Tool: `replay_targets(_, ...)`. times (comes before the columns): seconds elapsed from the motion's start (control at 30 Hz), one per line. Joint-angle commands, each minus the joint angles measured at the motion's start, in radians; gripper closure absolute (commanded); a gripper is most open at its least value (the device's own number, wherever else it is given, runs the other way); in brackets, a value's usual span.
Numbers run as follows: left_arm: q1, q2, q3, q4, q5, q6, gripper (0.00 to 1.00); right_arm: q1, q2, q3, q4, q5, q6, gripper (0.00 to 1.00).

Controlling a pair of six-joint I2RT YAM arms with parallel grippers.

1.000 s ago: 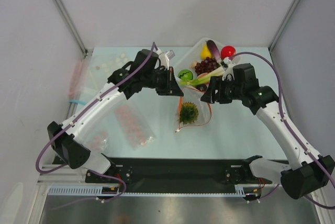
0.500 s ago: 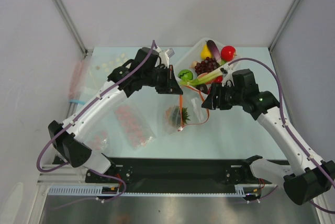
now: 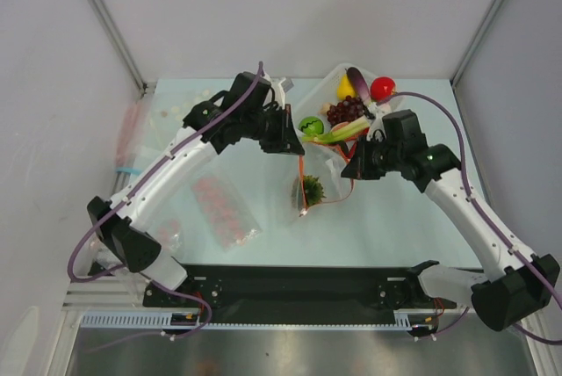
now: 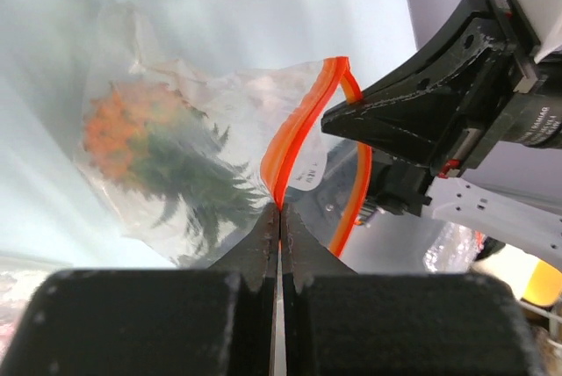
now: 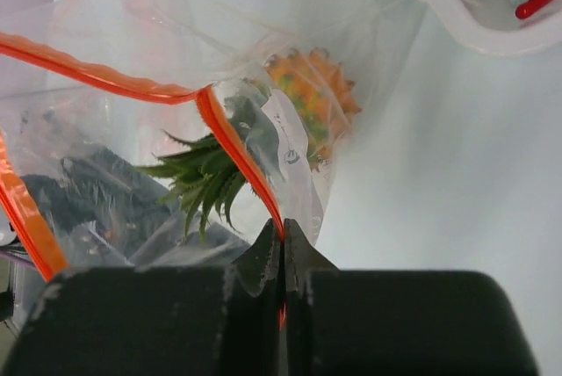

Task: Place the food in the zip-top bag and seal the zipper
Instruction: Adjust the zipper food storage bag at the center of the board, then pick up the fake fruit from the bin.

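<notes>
Zip-top bag (image 3: 334, 179) swings back rightward, pineapple (image 3: 312, 190) inside
Left claw (image 4: 279, 209) and right claw (image 5: 283, 237) each pinch the zipper (image 4: 303, 117) tight above the bench (image 3: 395, 218). The green fruit (image 3: 309, 125) and red fruit (image 3: 382, 88) lie outside, so loading isn't finished.

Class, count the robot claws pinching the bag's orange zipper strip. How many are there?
2. The left claw pinches the zipper toward the bag's left end; the right claw pinches it toward the right end. Neither is hidden.
</notes>
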State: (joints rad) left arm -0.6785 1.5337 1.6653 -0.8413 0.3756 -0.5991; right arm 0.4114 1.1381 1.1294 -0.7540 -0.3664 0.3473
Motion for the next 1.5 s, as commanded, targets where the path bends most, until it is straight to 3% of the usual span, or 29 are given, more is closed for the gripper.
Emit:
replay_targets(0.0,0.002,0.055,0.175,-0.128,-0.076,0.053,1.00,0.006,0.072,0.127,0.019,0.013,-0.028,1.00)
replay_targets(0.2,0.002,0.163,0.468,-0.501,-0.285,0.125,1.00,0.007,0.207,0.231,0.085,0.003,-0.044,1.00)
replay_targets(0.33,0.002,0.177,0.498,-0.611,-0.441,0.142,1.00,0.009,0.284,0.317,0.113,0.023,-0.056,0.92)
replay_targets(0.5,0.013,0.177,0.429,-0.532,-0.469,0.136,1.00,0.010,0.374,0.369,0.156,0.066,-0.068,0.70)
replay_targets(0.53,0.019,0.177,0.421,-0.515,-0.463,0.131,1.00,0.010,0.411,0.383,0.154,0.063,-0.083,0.57)
replay_targets(0.57,0.025,0.177,0.407,-0.493,-0.451,0.127,1.00,0.009,0.423,0.417,0.139,0.061,-0.091,0.38)
replay_targets(0.83,0.059,0.155,0.298,-0.344,-0.420,0.117,1.00,-0.085,0.413,0.425,0.174,0.052,-0.021,0.24)
replay_targets(0.93,0.069,0.143,0.258,-0.308,-0.415,0.116,1.00,-0.091,0.394,0.411,0.199,0.093,-0.008,0.01)
replay_targets(1.03,0.086,0.128,0.238,-0.280,-0.420,0.111,1.00,-0.108,0.393,0.383,0.243,0.122,0.024,0.00)
replay_targets(1.13,0.097,0.095,0.222,-0.252,-0.452,0.111,1.00,-0.178,0.385,0.327,0.295,0.152,0.185,0.00)
replay_targets(1.23,0.097,0.043,0.174,-0.208,-0.481,0.113,1.00,-0.299,0.387,0.236,0.495,-0.096,0.290,0.00)
replay_targets(1.3,0.100,-0.001,0.125,-0.165,-0.500,0.099,1.00,-0.300,0.402,0.222,0.484,-0.024,0.338,0.03)
replay_targets(1.4,0.109,-0.058,0.061,-0.099,-0.500,0.090,1.00,-0.217,0.434,0.328,0.385,0.157,0.266,0.00)
replay_targets(1.47,0.114,-0.087,0.030,-0.070,-0.510,0.079,1.00,-0.188,0.497,0.386,0.326,0.195,0.202,0.00)
